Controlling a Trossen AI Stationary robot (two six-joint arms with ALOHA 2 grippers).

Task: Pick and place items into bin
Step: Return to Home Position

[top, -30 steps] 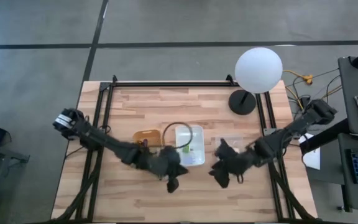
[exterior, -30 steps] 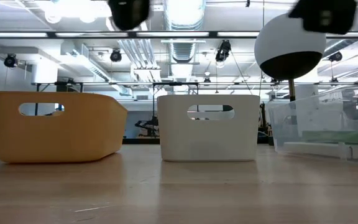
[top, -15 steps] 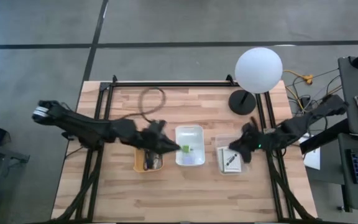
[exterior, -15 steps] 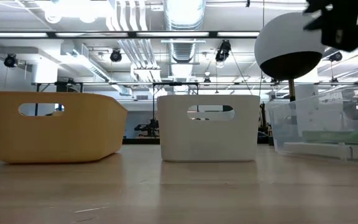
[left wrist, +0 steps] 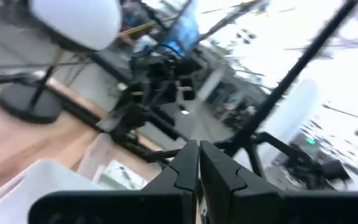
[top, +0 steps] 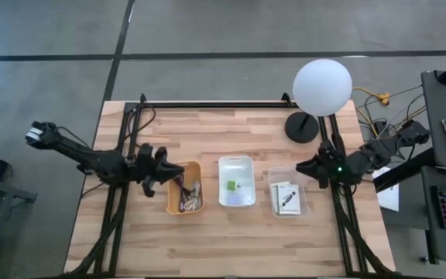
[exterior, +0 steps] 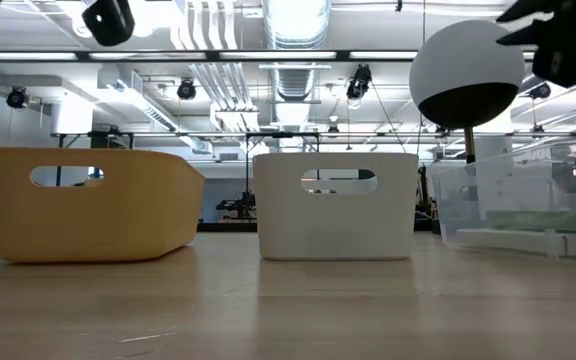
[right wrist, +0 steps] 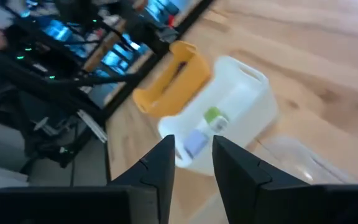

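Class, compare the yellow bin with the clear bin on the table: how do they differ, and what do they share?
The yellow bin is opaque; the clear bin is see-through. The yellow bin holds tangled cables; the clear bin holds white cards. The yellow bin sits left of the white bin, the clear bin right of it. Both stand upright on the wooden table.

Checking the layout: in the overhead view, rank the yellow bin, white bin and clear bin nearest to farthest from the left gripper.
1. Yellow bin, beside the left gripper.
2. White bin, in the middle.
3. Clear bin, on the right.
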